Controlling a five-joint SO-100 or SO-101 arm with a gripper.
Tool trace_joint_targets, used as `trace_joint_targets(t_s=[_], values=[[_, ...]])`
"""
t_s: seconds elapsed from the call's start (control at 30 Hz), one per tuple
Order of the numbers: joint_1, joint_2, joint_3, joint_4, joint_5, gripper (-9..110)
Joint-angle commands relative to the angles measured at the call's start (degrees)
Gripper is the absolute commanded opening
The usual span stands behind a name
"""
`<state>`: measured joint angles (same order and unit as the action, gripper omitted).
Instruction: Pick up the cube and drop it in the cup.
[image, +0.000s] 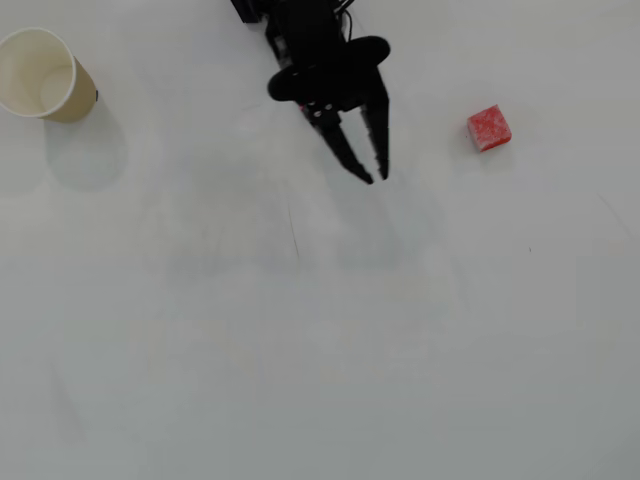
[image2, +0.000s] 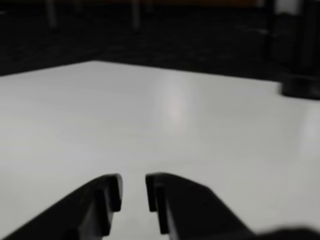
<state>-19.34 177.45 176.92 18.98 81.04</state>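
In the overhead view the small red cube (image: 489, 128) lies on the white table at the upper right. Far off at the upper left stands the cup (image: 80, 98), upright, with its cream inside showing empty. My black gripper (image: 375, 178) reaches in from the top centre, its tips pointing down the picture, about a hand's width left of the cube. The jaws stand a narrow gap apart with nothing between them. The wrist view shows the gripper (image2: 133, 191) over bare table, and neither cube nor cup appears there.
The white table (image: 320, 330) fills the overhead view. In the wrist view its far edge meets a dark background, and a dark upright object (image2: 301, 80) stands at the far right.
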Motion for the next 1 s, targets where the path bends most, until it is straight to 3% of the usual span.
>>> trace_joint_targets(t_s=[0.0, 0.53, 0.97], values=[[-5.54, 2.46, 2.02, 0.00, -0.53, 3], [-24.26, 2.37, 2.02, 3.16, -0.09, 3], [-30.94, 2.37, 2.02, 4.66, 0.00, 3]])
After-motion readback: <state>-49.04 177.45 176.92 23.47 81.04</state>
